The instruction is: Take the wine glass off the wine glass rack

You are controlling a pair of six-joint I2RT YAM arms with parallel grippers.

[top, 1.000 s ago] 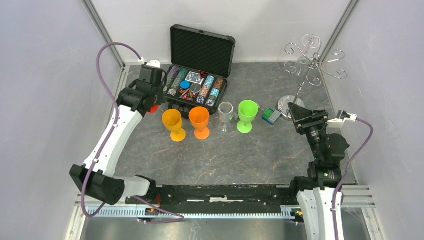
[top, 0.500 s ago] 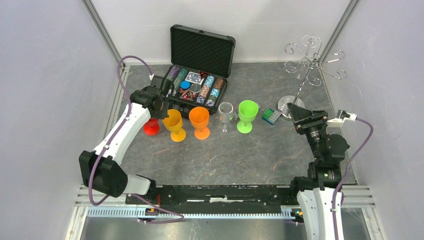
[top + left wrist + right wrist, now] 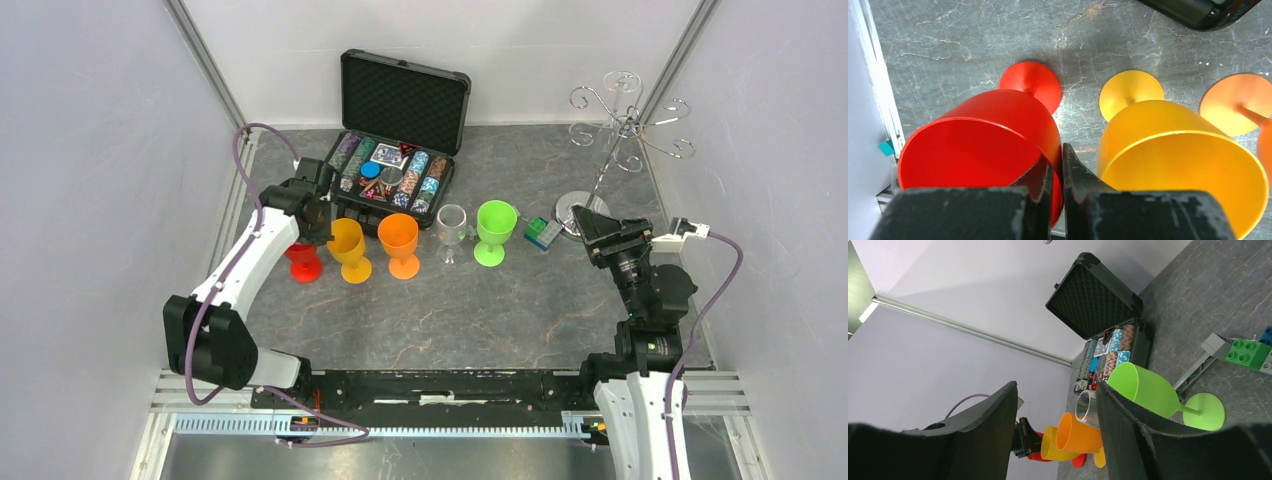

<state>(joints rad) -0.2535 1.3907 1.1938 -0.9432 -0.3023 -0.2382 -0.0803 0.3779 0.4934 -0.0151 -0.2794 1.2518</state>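
table front: open | goblet row (five) fills middle | case behind

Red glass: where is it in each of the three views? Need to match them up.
Top external: red glass at the left end of the glass row, partly under the left arm.
Left wrist: red glass fills the lower left, rim pinched by the left gripper.
Right wrist: red glass is a small sliver at the bottom, left of centre.
Shared landmark: yellow glass right beside it.
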